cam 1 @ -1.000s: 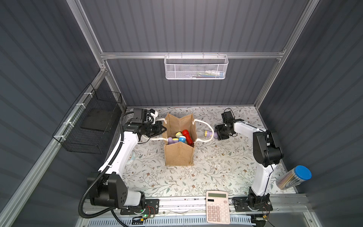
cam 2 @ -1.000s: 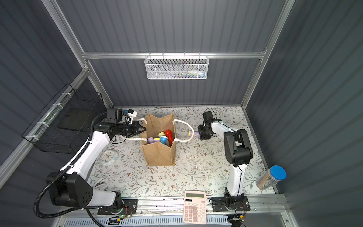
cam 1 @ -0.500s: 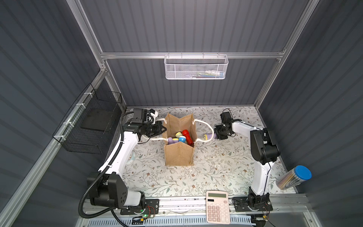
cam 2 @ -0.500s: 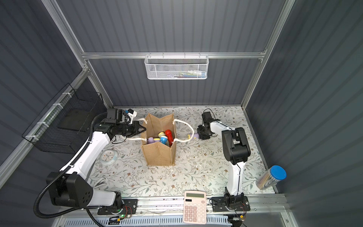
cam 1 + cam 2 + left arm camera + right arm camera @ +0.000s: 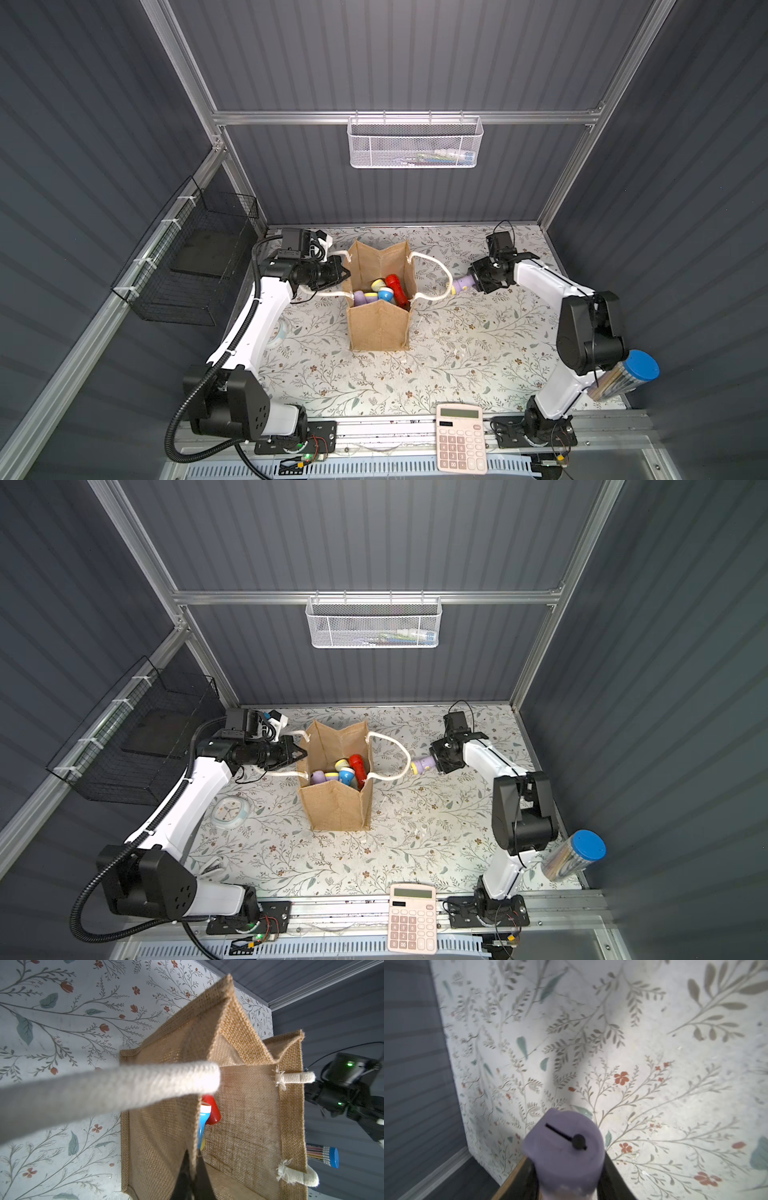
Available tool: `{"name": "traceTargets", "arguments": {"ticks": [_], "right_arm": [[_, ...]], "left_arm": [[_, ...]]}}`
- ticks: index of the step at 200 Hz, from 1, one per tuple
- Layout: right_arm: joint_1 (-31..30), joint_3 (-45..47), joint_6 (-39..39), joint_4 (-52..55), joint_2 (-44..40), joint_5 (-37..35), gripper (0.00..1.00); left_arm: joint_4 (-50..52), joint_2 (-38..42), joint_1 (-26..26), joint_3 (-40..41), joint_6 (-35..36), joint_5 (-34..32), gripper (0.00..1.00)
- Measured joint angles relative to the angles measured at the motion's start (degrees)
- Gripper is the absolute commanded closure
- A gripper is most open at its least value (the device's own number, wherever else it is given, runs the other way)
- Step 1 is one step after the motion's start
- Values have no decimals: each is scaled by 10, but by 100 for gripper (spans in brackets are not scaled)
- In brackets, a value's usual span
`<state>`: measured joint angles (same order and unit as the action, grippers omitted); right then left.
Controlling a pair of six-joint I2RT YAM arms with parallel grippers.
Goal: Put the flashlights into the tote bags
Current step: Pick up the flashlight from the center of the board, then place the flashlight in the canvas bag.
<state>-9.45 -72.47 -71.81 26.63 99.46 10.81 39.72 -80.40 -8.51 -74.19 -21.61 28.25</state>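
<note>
Centre frame, top view: bag, coarse tan jute, boxy, soft walls. L gripper pinched shut on its left rim. Inside: flashlights, smooth stubby plastic, red/blue/lilac-yellow. Right of bag: R gripper clamped on lilac flashlight, just beside thick white rope handle. Risks: flashlight snags handle loop; slick round body slips from grip; bag tips if rim tugged.

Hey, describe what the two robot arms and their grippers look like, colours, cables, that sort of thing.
Both arms have glossy white links joined by bulky black joint housings. The left arm carries a ribbed black hose; the right arm has thin black wires. The left gripper and right gripper are black, with tapered fingers and a boxy black camera behind each.
</note>
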Motion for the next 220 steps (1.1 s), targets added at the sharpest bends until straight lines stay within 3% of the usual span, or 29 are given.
{"name": "traceTargets", "arguments": {"ticks": [66, 137, 165, 220], "right_arm": [[-20, -22, 149, 50, -113, 31, 100], [-148, -155, 268, 72, -229, -55, 100], [-184, -171, 299, 53, -219, -59, 100], [-264, -240, 366, 20, -114, -44, 100]], "left_arm": [[13, 1, 0, -6, 0, -27, 100], [9, 7, 0, 0, 0, -28, 100], [4, 8, 0, 3, 0, -27, 100], [-2, 9, 0, 8, -1, -24, 100]]}}
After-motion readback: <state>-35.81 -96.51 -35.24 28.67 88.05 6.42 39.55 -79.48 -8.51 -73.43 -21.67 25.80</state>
